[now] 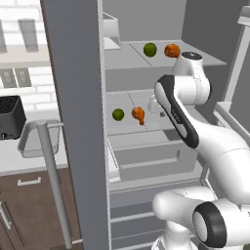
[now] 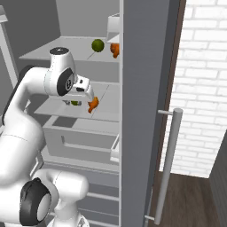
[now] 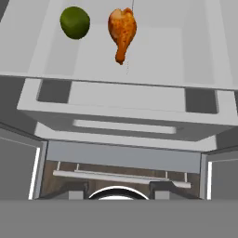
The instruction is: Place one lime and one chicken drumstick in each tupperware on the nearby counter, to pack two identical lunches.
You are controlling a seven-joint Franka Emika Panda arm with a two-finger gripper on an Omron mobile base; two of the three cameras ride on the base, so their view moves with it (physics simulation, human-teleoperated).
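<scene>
The pincer hangs inside the open fridge over the middle shelf; whether its jaws stand wide or narrow I cannot tell, and nothing appears to be held. Just beyond it on that shelf lie one lime and one drumstick, side by side and apart, the lime to the left. On the upper shelf, farther back, sits a second lime next to a second drumstick.

All four pieces are in the fridge, so by my reckoning no lunch is packed yet and every pick and carry remains.

Below the middle shelf is a closed drawer. The open fridge door stands between the shelves and the counter on the left, where a clear tub waits beside a black toaster. That door is likely what the arm must get around.
</scene>
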